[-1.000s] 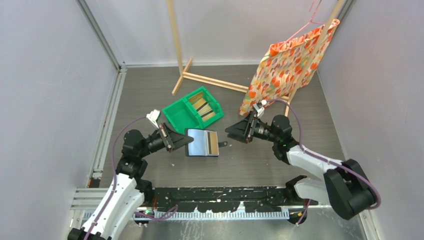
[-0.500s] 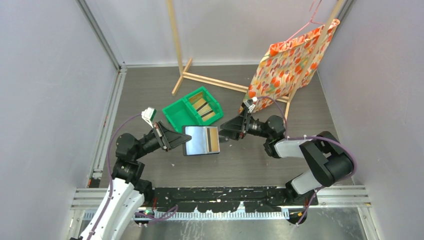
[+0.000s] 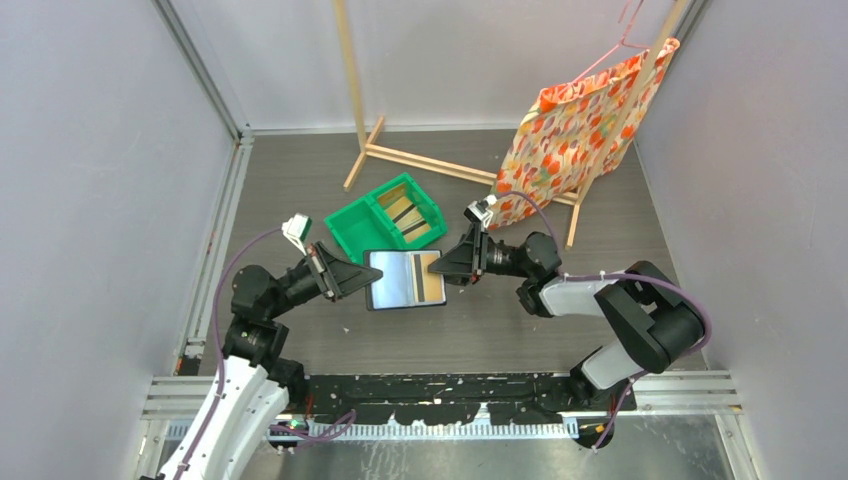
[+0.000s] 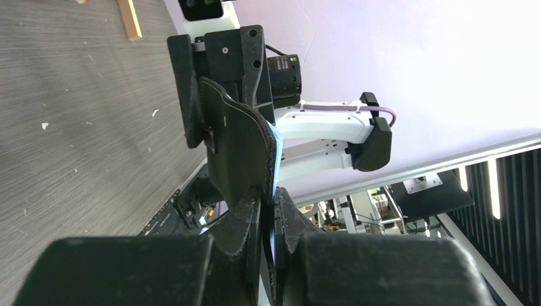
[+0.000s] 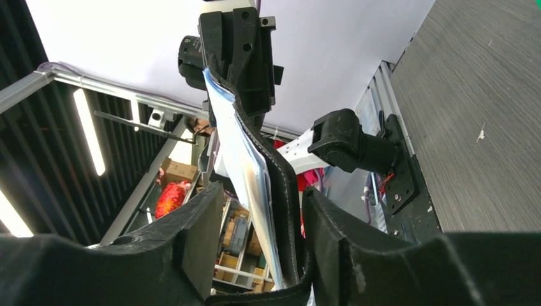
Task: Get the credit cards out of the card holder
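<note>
The card holder (image 3: pixel 398 281) is open and held off the table, its grey-blue inside facing up. A golden-tan credit card (image 3: pixel 430 282) with a dark stripe sits in its right pocket. My left gripper (image 3: pixel 366 281) is shut on the holder's left edge; in the left wrist view the jaws (image 4: pixel 269 199) pinch the dark holder (image 4: pixel 239 143). My right gripper (image 3: pixel 447 268) is open, its fingers on either side of the holder's right edge (image 5: pixel 258 153) in the right wrist view (image 5: pixel 261 213). More cards (image 3: pixel 412 222) lie in the green bin.
The green two-compartment bin (image 3: pixel 360 228) stands just behind the holder. A wooden rack (image 3: pixel 420 160) stands at the back, with an orange flowered cloth (image 3: pixel 580 125) hanging at the back right. Grey walls close in both sides.
My right gripper has moved left until its open fingers reach the holder's right edge. My left gripper has raised the holder slightly and held it.
</note>
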